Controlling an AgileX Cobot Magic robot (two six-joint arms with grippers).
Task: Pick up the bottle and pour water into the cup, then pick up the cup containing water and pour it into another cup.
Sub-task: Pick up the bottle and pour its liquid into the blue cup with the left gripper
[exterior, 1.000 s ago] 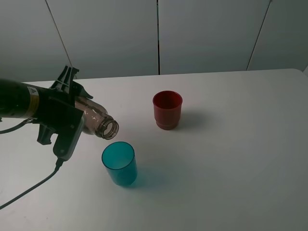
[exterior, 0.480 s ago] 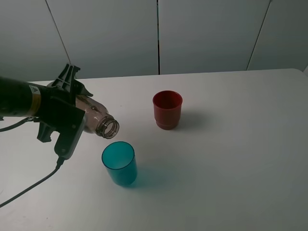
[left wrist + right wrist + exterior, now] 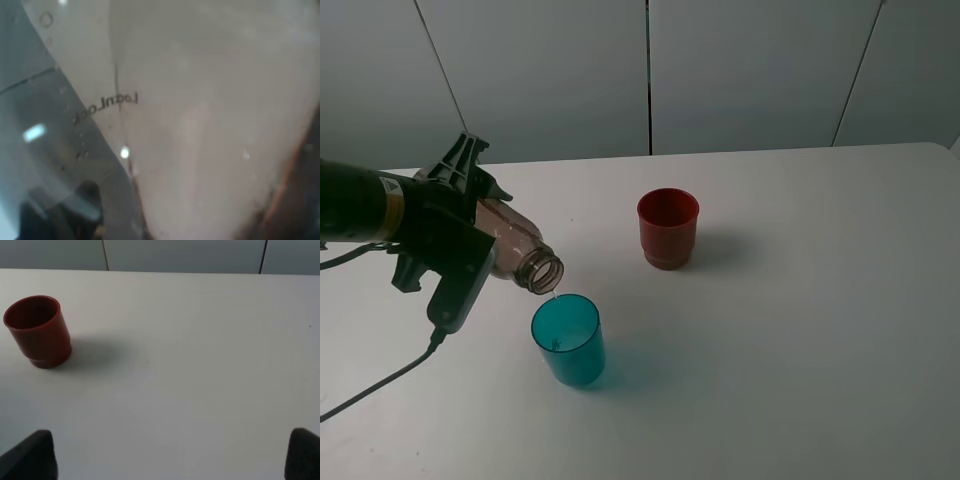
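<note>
First pour under way: the left claw (image 3: 470,222) clenches the tilted bottle (image 3: 523,258), mouth just above the teal cup (image 3: 568,342), a thin stream falling in. Pouring into the red cup (image 3: 668,228) beyond remains.

A white surface (image 3: 800,330) is filling the lower two thirds of the frame, its far edge running across the upper middle. Grey wall panels (image 3: 750,70) are standing behind it, dark seams (image 3: 649,75) dividing them.

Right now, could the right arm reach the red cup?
Probably yes: nothing stands between the open right gripper and the red cup, and the left gripper holds the bottle well aside.
</note>
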